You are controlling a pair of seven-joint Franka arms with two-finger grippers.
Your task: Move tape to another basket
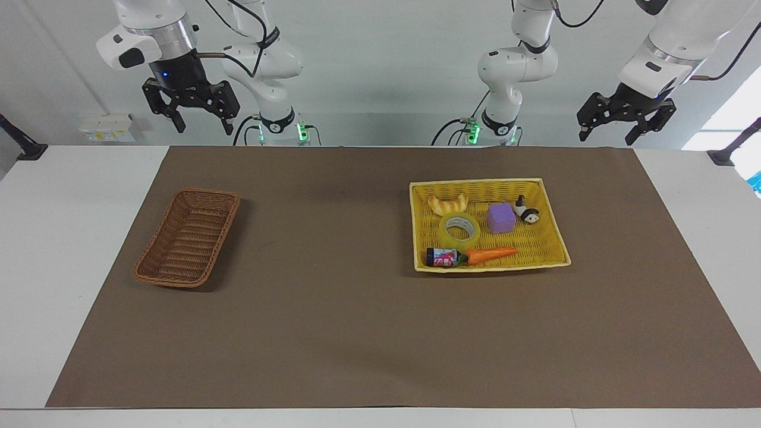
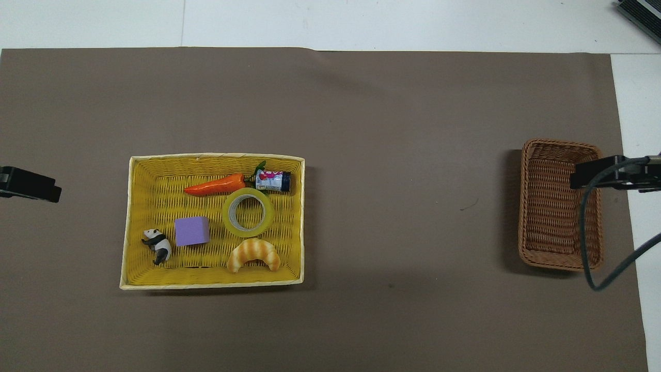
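The tape [image 1: 459,230], a yellow-green roll with a pale core, lies flat in the yellow tray basket [image 1: 490,267], between the croissant and the carrot; it also shows in the overhead view [image 2: 248,212]. The dark-brown wicker basket [image 1: 189,236] stands empty at the right arm's end of the table, and also shows in the overhead view [image 2: 560,204]. My right gripper [image 1: 204,129] is open and empty, held high in the air near that basket's end. My left gripper [image 1: 606,139] is open and empty, high above the table edge at the left arm's end.
The yellow tray [image 2: 211,281] also holds a croissant [image 2: 253,254], a purple block [image 2: 192,231], a panda figure [image 2: 156,246], a carrot [image 2: 215,185] and a small can [image 2: 273,181]. A brown mat [image 2: 392,129] covers the table.
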